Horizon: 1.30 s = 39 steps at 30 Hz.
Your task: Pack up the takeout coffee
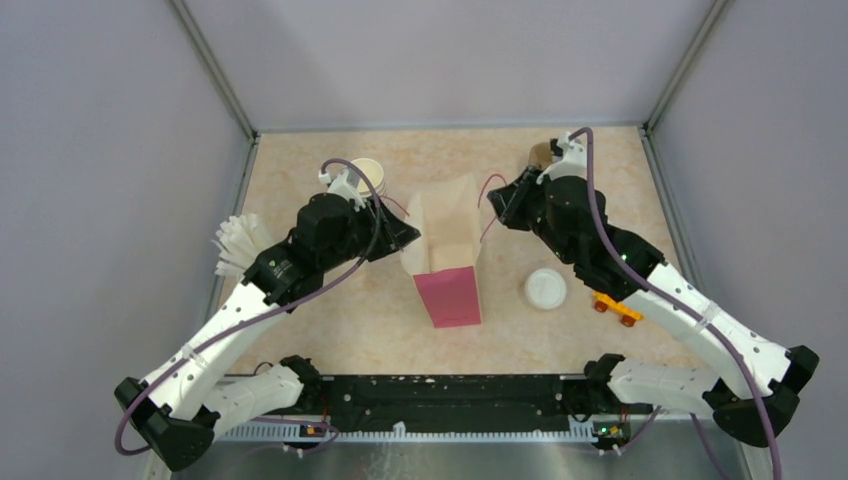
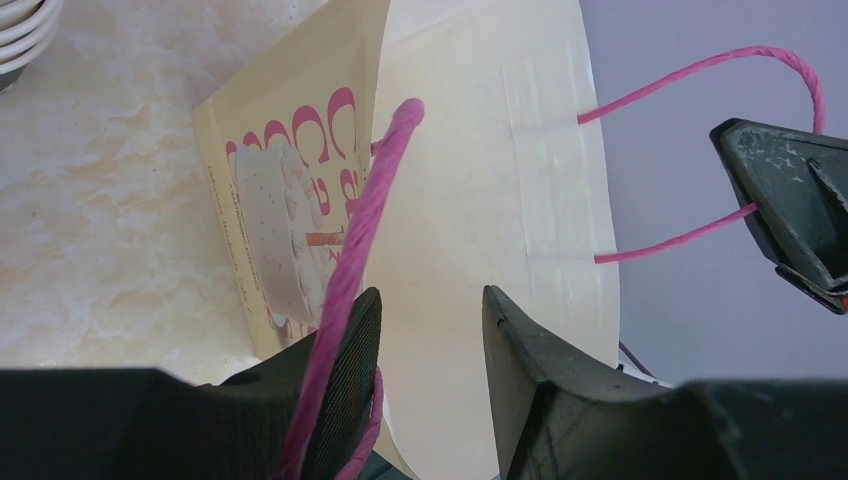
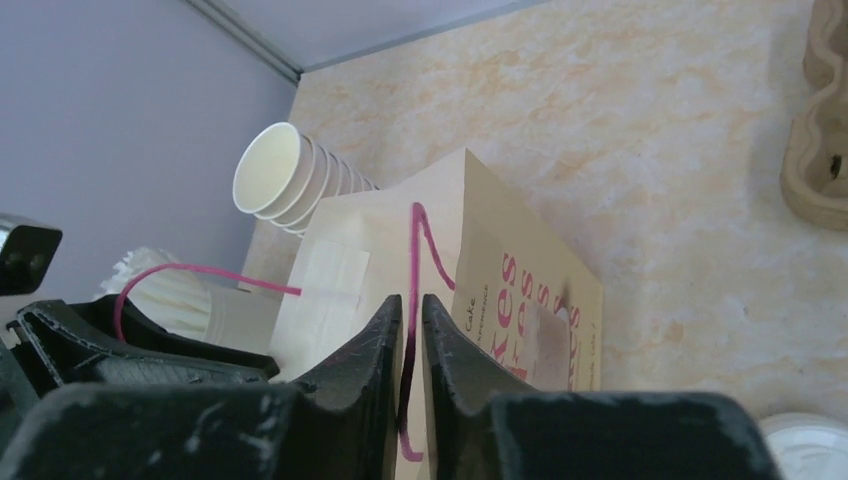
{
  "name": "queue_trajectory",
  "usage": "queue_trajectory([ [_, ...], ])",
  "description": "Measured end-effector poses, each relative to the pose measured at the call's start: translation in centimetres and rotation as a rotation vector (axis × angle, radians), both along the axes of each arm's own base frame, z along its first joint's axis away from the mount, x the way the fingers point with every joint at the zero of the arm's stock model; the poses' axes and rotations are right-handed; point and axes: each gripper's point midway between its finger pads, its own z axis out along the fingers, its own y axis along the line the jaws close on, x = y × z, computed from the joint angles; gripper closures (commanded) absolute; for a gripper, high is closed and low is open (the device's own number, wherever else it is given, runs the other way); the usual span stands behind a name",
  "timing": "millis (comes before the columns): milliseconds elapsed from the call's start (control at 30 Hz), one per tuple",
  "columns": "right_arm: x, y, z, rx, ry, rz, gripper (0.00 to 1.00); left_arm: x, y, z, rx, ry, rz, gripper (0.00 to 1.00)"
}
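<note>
The takeout coffee, a white lidded cup, stands on the table right of the paper bag; its lid edge shows low in the right wrist view. My left gripper is at the bag's left wall, open, and one pink handle loops round its left finger. The bag's cream inner wall lies beyond the jaws. At the bag's right side, my right gripper is shut on the other pink handle, which runs through the narrow slit between its fingers.
A stack of lidless white cups lies behind the left arm. Ribbed white pieces sit at the left wall. A brown cup carrier is at the back right. A small orange item lies by the right arm.
</note>
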Motion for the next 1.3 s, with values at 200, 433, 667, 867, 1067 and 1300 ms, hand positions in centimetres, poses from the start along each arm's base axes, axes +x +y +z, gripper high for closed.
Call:
queue_trajectory([
  [200,0.7,-0.9,-1.9,0.106,0.007,0.006,1.00,0.0,0.0,0.0,0.001,0.000,-0.001,0.52],
  [433,0.6,0.1,-4.5,0.278,0.077,0.063,1.00,0.1,-0.1,-0.4,0.014,0.006,-0.004,0.52],
  [667,0.4,-1.7,-9.0,0.409,0.207,0.007,0.95,0.4,-0.3,-1.0,0.034,0.022,-0.007,0.52],
  [867,0.4,-1.9,-9.8,0.437,0.254,0.002,0.82,0.7,-0.4,-0.9,0.045,0.016,-0.013,0.41],
  [1067,0.9,-1.4,-6.3,0.423,0.222,0.030,0.68,0.8,-0.4,0.2,0.047,-0.020,-0.023,0.21],
  [1300,0.5,-1.7,-3.3,0.412,0.174,0.051,0.62,0.2,0.1,1.4,0.052,-0.062,-0.035,0.07],
])
